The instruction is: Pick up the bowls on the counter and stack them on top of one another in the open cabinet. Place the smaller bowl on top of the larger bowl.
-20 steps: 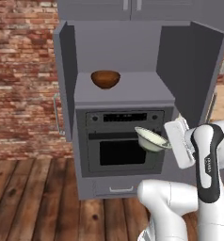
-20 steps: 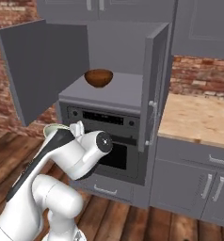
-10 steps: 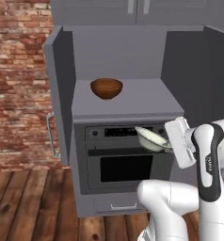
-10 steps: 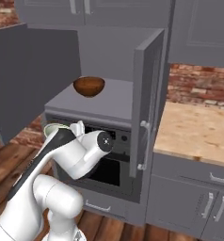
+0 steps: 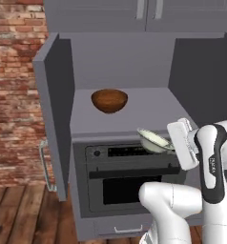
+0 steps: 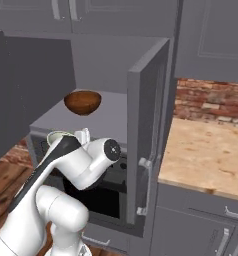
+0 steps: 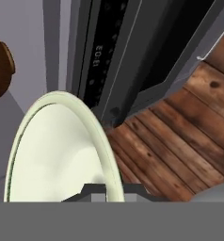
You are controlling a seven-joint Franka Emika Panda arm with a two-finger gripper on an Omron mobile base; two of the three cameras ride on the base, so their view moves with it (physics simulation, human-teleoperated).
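Note:
The larger bowl (image 5: 109,100), glossy dark brown, stands on the grey shelf (image 5: 149,112) of the open cabinet (image 5: 53,119), above the built-in oven (image 5: 129,178). My gripper (image 5: 167,144) is shut on the rim of the smaller bowl (image 5: 152,140), pale greenish-white. It holds the bowl tilted in front of the shelf's front edge, to the right of and lower than the brown bowl. In the hand view the smaller bowl (image 7: 57,150) stands on edge close up, with the larger bowl (image 7: 1,66) at the left border. The counter (image 6: 211,155) lies to the right of the cabinet.
The cabinet's two doors stand open on either side of the niche, the right door (image 6: 146,150) between the shelf and the counter. Closed grey cabinets (image 5: 144,12) hang above. Red brick wall (image 5: 15,95) at the left, wooden floor (image 7: 180,136) below the oven.
The whole picture has shifted: the base has driven closer, so the cabinet and brown bowl loom larger. The arm keeps the small bowl in the same grip.

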